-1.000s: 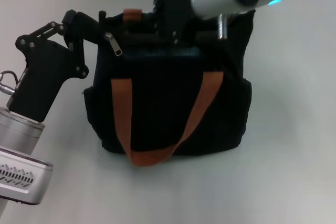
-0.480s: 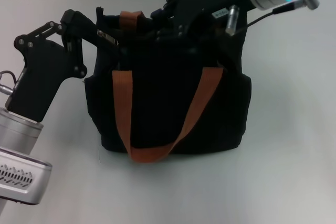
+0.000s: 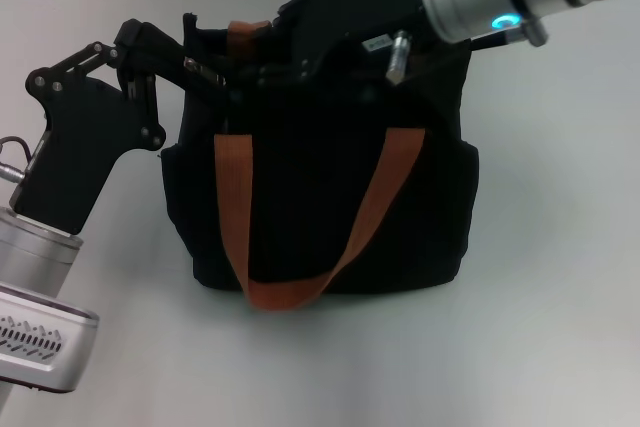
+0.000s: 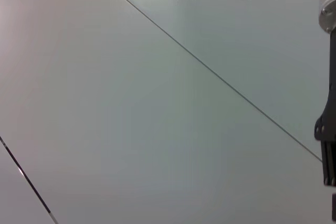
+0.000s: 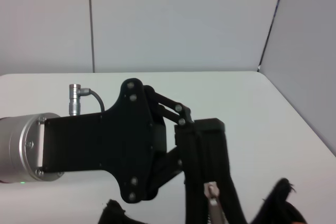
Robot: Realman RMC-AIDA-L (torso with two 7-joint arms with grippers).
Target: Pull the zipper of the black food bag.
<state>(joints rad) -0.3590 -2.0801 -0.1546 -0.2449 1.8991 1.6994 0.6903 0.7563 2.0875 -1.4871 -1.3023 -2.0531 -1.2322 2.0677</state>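
White table (image 3: 560,247) bears black food bag (image 3: 330,217); left tool (image 3: 205,75) grips zipper (image 3: 200,71), right tool's (image 3: 262,72) state unclear.

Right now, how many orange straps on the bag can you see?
2. One strap hangs in a loop down the front of the black bag; the other strap peeks up at the back top edge, mostly hidden.

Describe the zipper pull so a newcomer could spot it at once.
Find the black food bag on the white table, then its top edge on the robot's left. There, by the left gripper, lies the zipper: a small silver metal tab, unlike the orange-brown straps.
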